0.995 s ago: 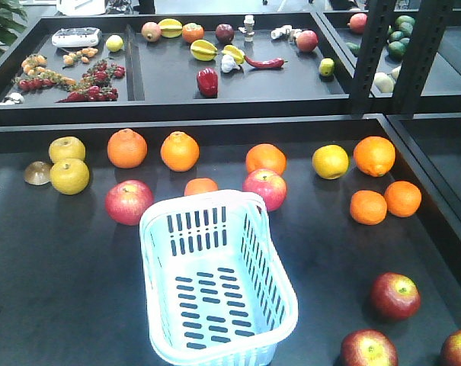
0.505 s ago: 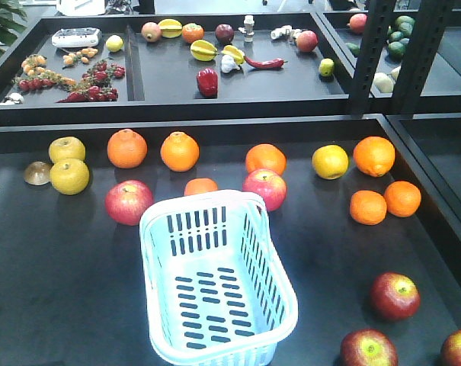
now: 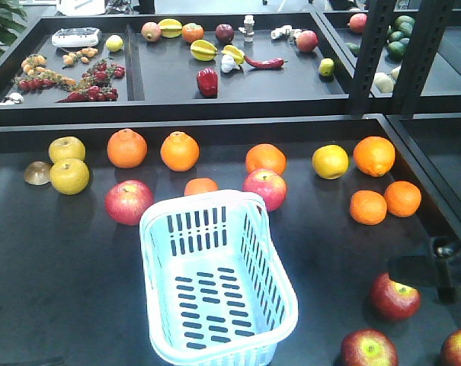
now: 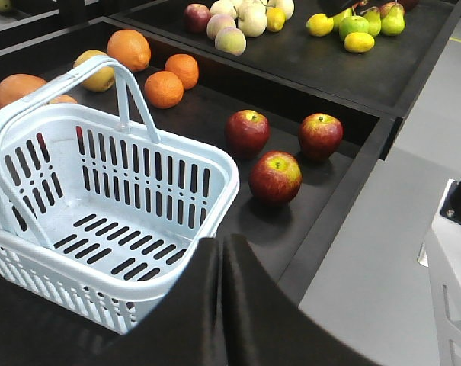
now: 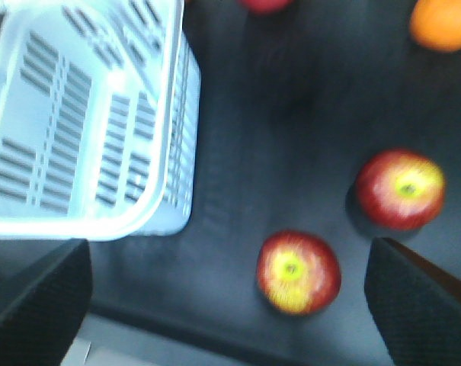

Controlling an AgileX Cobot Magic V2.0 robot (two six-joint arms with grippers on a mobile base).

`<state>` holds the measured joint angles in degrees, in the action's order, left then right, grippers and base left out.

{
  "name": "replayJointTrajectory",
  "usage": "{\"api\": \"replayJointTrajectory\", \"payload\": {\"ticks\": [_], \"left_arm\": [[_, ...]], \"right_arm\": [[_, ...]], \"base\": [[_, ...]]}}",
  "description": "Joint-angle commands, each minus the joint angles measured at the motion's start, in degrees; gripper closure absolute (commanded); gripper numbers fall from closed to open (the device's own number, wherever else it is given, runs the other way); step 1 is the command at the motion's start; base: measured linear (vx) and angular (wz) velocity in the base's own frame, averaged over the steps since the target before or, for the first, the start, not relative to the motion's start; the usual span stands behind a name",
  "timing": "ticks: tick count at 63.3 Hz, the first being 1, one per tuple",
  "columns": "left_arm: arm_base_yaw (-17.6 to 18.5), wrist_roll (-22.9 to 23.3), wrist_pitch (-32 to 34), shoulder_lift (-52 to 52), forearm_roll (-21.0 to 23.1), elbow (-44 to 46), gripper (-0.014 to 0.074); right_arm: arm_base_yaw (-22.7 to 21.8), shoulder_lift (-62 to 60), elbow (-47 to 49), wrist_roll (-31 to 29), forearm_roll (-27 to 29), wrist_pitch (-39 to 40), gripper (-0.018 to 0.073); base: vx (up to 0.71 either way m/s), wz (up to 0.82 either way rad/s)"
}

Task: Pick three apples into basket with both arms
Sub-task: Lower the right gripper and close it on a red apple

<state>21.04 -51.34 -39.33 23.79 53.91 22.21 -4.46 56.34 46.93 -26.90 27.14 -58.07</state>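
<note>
Pale blue-white plastic marks the basket (image 3: 202, 200), which stands near the middle of the dark desk (image 3: 62, 267). All three dark red apples lie on the desk to its right, outside it, at the near corner. The first apple (image 3: 395, 296) is a little farther back. The second apple (image 3: 369, 349) and the third apple (image 3: 459, 347) sit at the bottom edge of the front view.

My right gripper (image 5: 226, 248) hangs over that cluster with its fingers spread wide and nothing between them. Its wrist view is blurred, yet I can make out two of the apples below it, near the basket's slotted wall. From the front, its dark body pokes in from the right edge, just above the first apple.

My left gripper (image 4: 221, 245) shows at the bottom left edge of the front view, fingers pressed together on nothing.

Beyond the basket, a pinkish apple (image 3: 129, 202) and another pinkish apple (image 3: 265, 188) lie among oranges (image 3: 180, 151).
</note>
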Motion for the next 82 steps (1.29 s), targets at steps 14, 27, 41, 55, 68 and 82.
{"api": "replayJointTrajectory", "payload": {"ticks": [14,27,41,55,68,82], "left_arm": [[0.2,0.3,2.9,0.5,2.3,1.5,0.0603],[0.2,0.3,3.3,0.5,2.3,1.5,0.0603],[0.2,0.3,3.7,0.5,2.2,1.5,0.0603],[0.2,0.3,3.7,0.5,2.1,1.5,0.0603],[0.2,0.3,3.7,0.5,2.1,1.5,0.0603],[0.2,0.3,3.7,0.5,2.0,1.5,0.0603]], "right_arm": [[4.4,11.3,8.3,-2.1,1.3,-4.1,-0.0103],[12.7,18.7,8.4,9.4,-11.2,-2.7,-0.0092],[17.6,26.5,8.4,19.4,-21.7,-3.5,-0.0088],[18.3,34.1,8.4,24.3,-22.3,-2.8,-0.0078],[18.3,39.8,8.4,26.9,-23.6,-2.1,-0.0069],[18.3,42.7,8.4,28.0,-24.6,-0.1,-0.0064]], "base": [[0.00,0.00],[0.00,0.00],[0.00,0.00],[0.00,0.00],[0.00,0.00],[0.00,0.00]]}}
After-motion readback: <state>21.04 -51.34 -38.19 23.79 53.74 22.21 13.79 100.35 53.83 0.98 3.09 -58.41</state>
